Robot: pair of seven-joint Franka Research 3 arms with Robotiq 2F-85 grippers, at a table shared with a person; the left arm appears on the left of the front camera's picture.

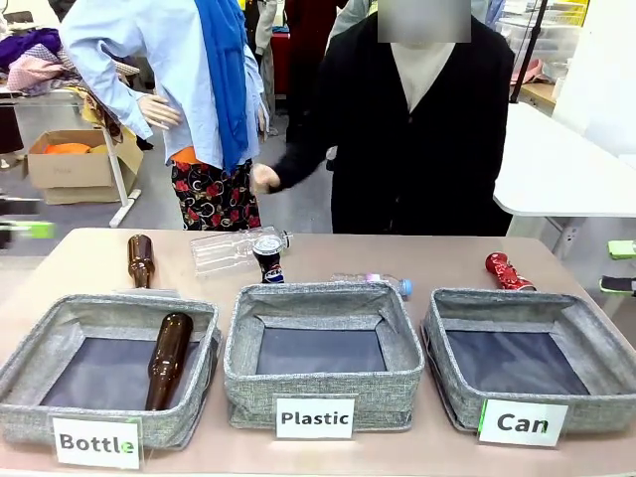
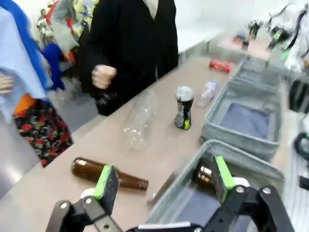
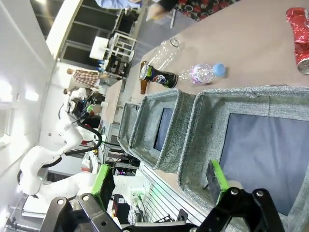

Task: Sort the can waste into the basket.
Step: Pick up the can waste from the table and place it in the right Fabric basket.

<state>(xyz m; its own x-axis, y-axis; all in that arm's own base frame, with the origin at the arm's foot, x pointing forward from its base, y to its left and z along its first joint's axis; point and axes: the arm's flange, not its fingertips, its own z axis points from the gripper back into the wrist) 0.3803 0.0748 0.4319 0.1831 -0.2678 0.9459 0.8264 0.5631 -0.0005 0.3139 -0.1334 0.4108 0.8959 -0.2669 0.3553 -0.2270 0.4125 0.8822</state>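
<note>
— Grey woven-fabric basket labelled "Can" (image 1: 596, 409) lies nearest in the front view, at five o'clock, nothing in it. Risks?
— Mix-ups, I'd judge. The dark drink can with a silver top (image 1: 268, 256) stands at twelve o'clock right beside a clear plastic bottle (image 1: 224, 248); a wide grab could catch both. The crushed shiny red can (image 1: 507, 271) lies at two o'clock, just behind the basket.
— Left wrist view?
— The left gripper (image 2: 164, 179) gapes fully, holding nothing. The dark can stands upright at one o'clock; a nudge could topple it.
— Right wrist view?
— The right gripper (image 3: 160, 180) is spread wide, empty, over the basket. The red can is at two o'clock; its crushed shape may slip.
</note>
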